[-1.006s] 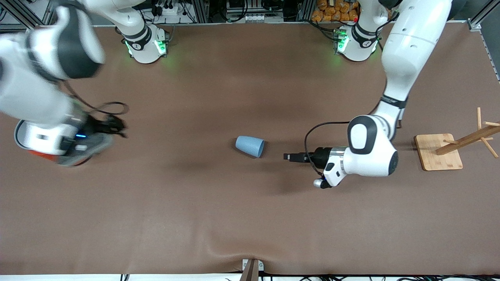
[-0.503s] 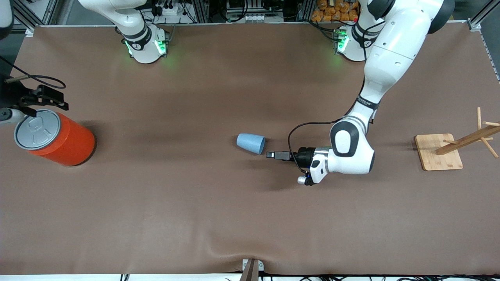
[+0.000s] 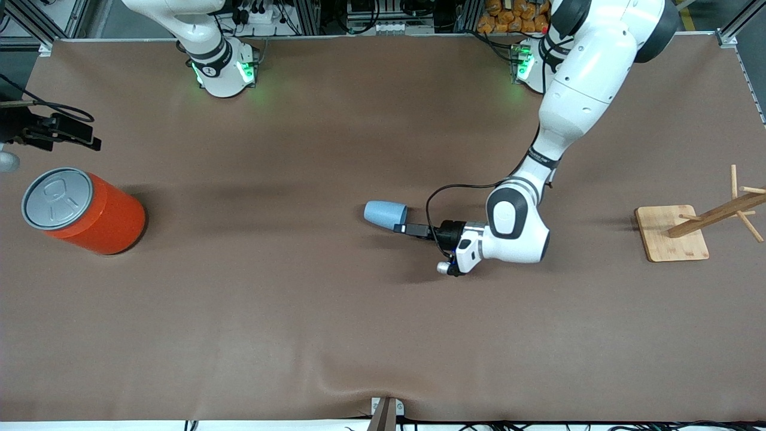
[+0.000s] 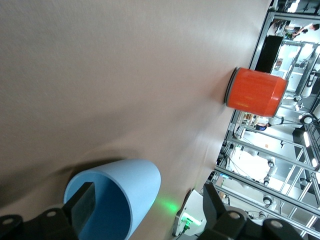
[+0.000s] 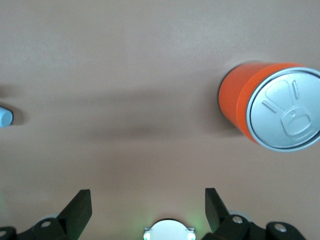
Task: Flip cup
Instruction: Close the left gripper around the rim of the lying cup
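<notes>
The light-blue cup (image 3: 385, 214) lies on its side in the middle of the table, its mouth toward the left arm's end. My left gripper (image 3: 410, 228) is open and low at the cup's mouth. In the left wrist view one finger (image 4: 83, 205) is inside the cup (image 4: 131, 192) and the other finger (image 4: 215, 200) is outside, so the cup's wall is between the jaws; the gripper (image 4: 148, 205) is not closed on it. My right gripper (image 3: 60, 129) is open and empty (image 5: 147, 202) over the table at the right arm's end, beside the orange can. The cup's tip shows in the right wrist view (image 5: 4, 117).
A large orange can (image 3: 84, 206) with a grey pull-tab lid stands at the right arm's end; it shows in both wrist views (image 4: 255, 91) (image 5: 270, 105). A wooden rack on a square base (image 3: 673, 232) stands at the left arm's end.
My left gripper has moved along the table to the cup, and one finger has entered its mouth. My right arm has lifted off the orange can and drawn back.
</notes>
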Controlling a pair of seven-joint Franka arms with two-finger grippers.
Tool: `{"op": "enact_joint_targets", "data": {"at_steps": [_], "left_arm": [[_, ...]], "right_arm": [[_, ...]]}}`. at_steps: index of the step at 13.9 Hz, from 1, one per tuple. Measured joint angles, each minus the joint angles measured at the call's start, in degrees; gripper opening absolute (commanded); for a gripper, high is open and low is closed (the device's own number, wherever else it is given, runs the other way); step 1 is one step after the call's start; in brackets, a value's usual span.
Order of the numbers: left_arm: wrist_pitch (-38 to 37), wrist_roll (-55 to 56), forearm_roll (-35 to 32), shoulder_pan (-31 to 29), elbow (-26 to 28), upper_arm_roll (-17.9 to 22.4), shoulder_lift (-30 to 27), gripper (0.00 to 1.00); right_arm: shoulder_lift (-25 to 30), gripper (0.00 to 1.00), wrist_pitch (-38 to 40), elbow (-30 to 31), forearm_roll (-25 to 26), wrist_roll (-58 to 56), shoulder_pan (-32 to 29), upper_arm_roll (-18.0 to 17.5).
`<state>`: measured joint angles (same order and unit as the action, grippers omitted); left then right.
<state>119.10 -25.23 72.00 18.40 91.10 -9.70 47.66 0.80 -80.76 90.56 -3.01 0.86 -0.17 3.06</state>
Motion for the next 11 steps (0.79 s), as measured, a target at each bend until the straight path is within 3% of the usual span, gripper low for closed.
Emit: {"op": "enact_joint_targets", "data": {"at_steps": [3, 6, 7, 8, 9, 10, 11], "left_arm": [[0.0, -0.2, 0.0, 1.1, 1.2, 0.0, 0.0, 0.78], [0.0, -0.9, 0.2, 1.9, 1.8, -0.1, 0.0, 0.58], [0.0, -0.9, 0.7, 2.4, 1.9, -0.2, 0.0, 0.50], [0.0, -0.9, 1.2, 3.0, 2.0, -0.2, 0.0, 0.33], [0.0, -0.9, 1.5, 3.7, 2.1, -0.2, 0.0, 0.07], [0.0, -0.9, 1.5, 4.1, 2.3, -0.2, 0.0, 0.00], [0.0, -0.9, 1.5, 4.2, 2.3, -0.2, 0.0, 0.00]], "right_arm": [[0.4, 1.00, -0.2, -2.6, 1.1, 1.8, -0.8, -2.4], [0.4, 1.00, -0.2, -3.9, 1.5, 1.8, -1.1, -2.4], [0.4, 1.00, -0.2, -4.0, 1.5, 1.8, -1.1, -2.5], [0.4, 1.00, -0.2, -4.2, 1.5, 1.8, -1.1, -2.7], [0.4, 1.00, 0.3, -4.7, 1.5, 1.8, -1.1, -2.7], [0.4, 1.00, 1.8, -5.4, 1.6, 1.4, -1.2, -2.7], [0.4, 1.00, 3.2, -6.3, 1.6, 0.0, -1.4, -2.7]]}}
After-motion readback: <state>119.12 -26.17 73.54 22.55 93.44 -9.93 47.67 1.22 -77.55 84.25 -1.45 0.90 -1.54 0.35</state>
